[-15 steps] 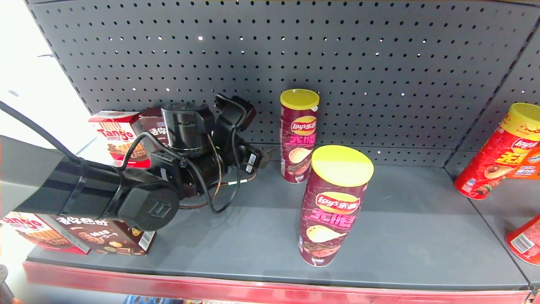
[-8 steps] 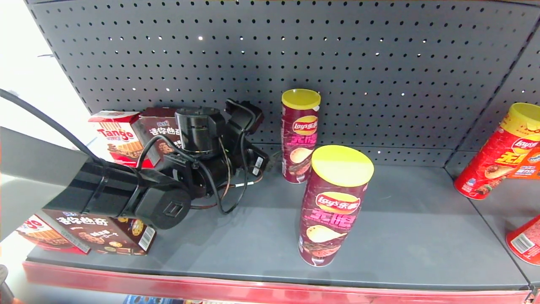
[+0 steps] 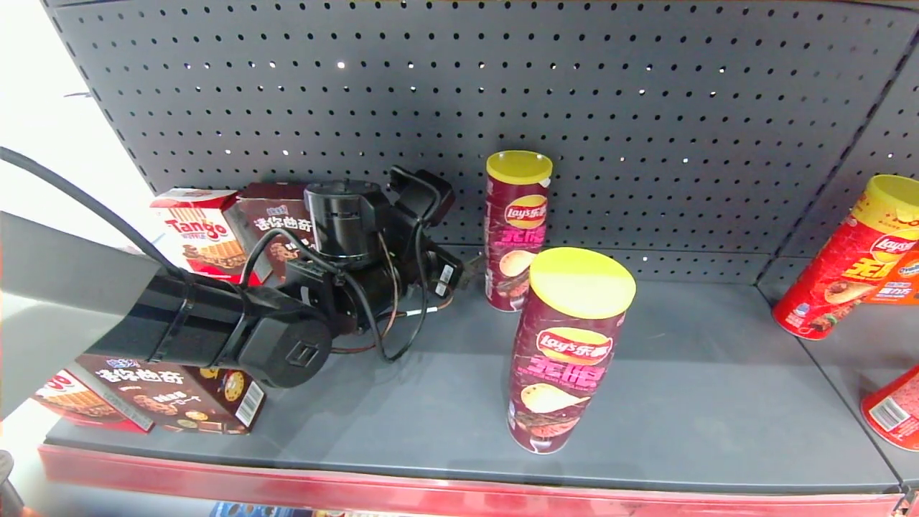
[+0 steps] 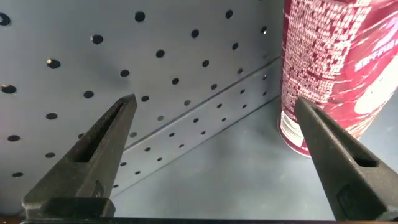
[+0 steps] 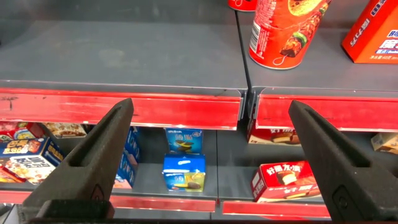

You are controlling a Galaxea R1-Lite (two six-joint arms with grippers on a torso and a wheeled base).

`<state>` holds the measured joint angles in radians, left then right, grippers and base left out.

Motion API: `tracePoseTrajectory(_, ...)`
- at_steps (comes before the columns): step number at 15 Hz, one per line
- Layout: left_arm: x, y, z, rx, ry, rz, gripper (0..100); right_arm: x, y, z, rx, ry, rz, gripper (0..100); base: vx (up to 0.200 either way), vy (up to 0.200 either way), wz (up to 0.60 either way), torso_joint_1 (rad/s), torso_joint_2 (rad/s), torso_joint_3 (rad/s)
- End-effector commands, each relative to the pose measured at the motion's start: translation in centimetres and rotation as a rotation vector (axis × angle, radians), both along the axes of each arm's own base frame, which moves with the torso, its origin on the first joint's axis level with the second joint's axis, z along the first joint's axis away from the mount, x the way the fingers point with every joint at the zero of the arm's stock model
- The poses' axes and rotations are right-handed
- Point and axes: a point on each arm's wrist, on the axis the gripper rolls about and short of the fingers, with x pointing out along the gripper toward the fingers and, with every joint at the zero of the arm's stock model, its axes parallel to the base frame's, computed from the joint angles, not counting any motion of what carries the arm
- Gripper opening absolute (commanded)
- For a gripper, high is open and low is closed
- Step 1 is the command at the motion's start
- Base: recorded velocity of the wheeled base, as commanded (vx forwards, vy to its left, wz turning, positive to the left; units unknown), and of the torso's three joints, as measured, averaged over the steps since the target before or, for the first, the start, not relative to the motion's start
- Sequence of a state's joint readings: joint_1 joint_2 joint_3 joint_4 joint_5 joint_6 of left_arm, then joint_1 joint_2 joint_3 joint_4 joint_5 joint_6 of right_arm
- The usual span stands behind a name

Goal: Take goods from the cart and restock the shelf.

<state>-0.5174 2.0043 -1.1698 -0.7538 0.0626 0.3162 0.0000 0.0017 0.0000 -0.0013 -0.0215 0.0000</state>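
Now, head view, left gripper (image 3: 468, 267): low over the shelf (image 3: 718, 402) at its back, just beside the rear purple can (image 3: 518, 230); carried rightward along the pegboard (image 3: 646, 108) since a second ago.
Head view, rear purple can: upright against the pegboard; shifted slightly rightward from its earlier spot.
Head view, front purple can (image 3: 567, 352): upright near the shelf's front edge; unmoved.
Head view, surroundings: cookie boxes (image 3: 204, 230) left of the arm; red cans (image 3: 847, 258) in the neighbouring bay on the right.
Left wrist view, left gripper (image 4: 214, 99): fingers spread wide, grasping nothing; rear purple can (image 4: 336, 68) just beside one fingertip, contact not discernible.
Right wrist view, right gripper (image 5: 211, 102): fingers spread wide, empty, facing the red shelf edge (image 5: 168, 106); orange-red can (image 5: 283, 34) standing above that edge, boxed goods (image 5: 183, 171) on the tier below.
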Motion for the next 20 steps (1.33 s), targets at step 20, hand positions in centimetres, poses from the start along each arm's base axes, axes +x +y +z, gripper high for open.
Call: tracePoseTrajectory(20, -28.1, 16.0, 6.5, -0.248, -0.348, 0.017, 100, 0.0, 0.0, 0.0, -0.002, 0.001, 0.000, 100, 0.000, 0.000, 0.00, 0.000, 0.00, 0.000)
